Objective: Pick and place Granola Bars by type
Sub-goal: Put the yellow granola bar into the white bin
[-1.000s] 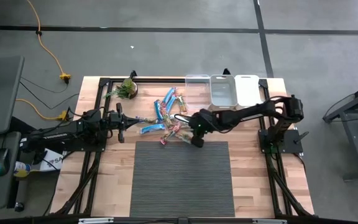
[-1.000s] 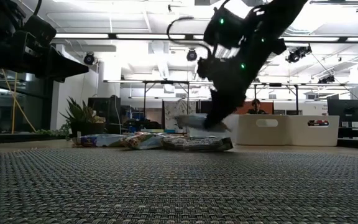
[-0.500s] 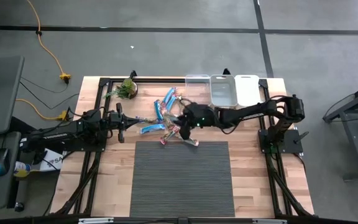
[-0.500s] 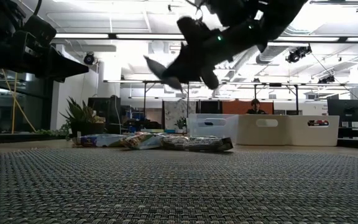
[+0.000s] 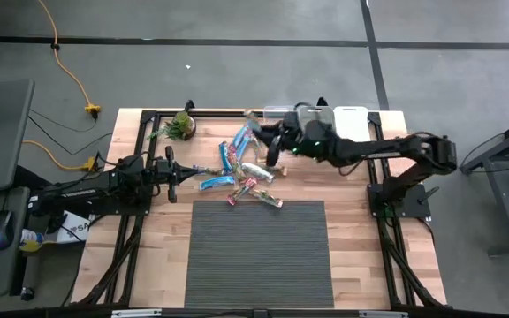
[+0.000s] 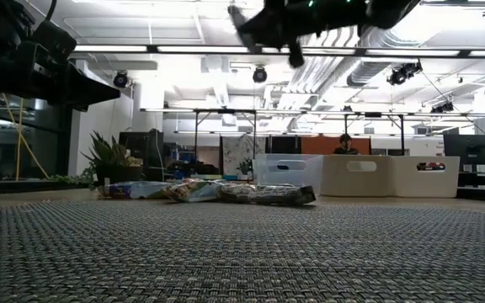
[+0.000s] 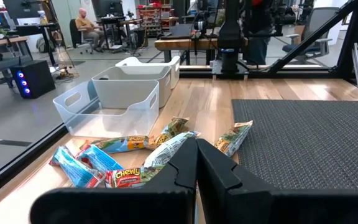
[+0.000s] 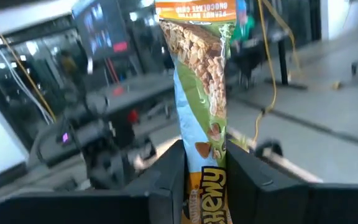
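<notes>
The right gripper [image 5: 270,141] hangs above the table's far edge, fingers pinched on a green granola bar [image 8: 202,81], while the left gripper [image 5: 170,173], fingers closed and empty, waits left of the bar pile [image 5: 241,172].

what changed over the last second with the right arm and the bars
The right gripper, shut on a granola bar, rose from the pile's mat-side edge and swung toward the clear bins. The pile of bars on the table stayed put, and the left gripper stayed shut beside it.
</notes>
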Action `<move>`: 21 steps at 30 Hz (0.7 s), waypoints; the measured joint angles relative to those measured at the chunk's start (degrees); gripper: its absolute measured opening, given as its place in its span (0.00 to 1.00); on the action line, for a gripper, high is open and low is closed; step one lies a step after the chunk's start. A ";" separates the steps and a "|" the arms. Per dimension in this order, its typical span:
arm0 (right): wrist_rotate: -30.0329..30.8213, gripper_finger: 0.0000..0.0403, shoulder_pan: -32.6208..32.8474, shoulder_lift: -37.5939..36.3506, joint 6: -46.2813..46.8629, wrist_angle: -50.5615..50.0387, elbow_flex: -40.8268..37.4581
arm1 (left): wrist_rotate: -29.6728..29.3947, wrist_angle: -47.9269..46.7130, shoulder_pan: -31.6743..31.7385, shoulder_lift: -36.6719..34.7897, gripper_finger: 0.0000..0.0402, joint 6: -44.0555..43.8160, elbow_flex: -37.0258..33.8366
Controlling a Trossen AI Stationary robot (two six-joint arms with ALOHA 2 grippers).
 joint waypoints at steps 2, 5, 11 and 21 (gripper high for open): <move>-0.08 0.19 -0.63 -2.90 -1.12 -0.04 0.00 | 0.00 0.00 -0.01 0.00 0.00 0.00 0.01; -0.11 0.19 -1.00 -7.47 -3.42 -0.04 0.02 | 0.00 0.00 0.00 0.00 0.00 0.00 0.00; -0.07 0.19 -0.48 -15.91 -11.81 -0.06 0.54 | 0.00 0.00 -0.01 0.00 0.00 0.00 0.02; 1.88 0.19 -0.36 -19.36 -20.87 -7.78 7.31 | 0.00 0.00 -0.01 0.00 0.00 0.01 0.01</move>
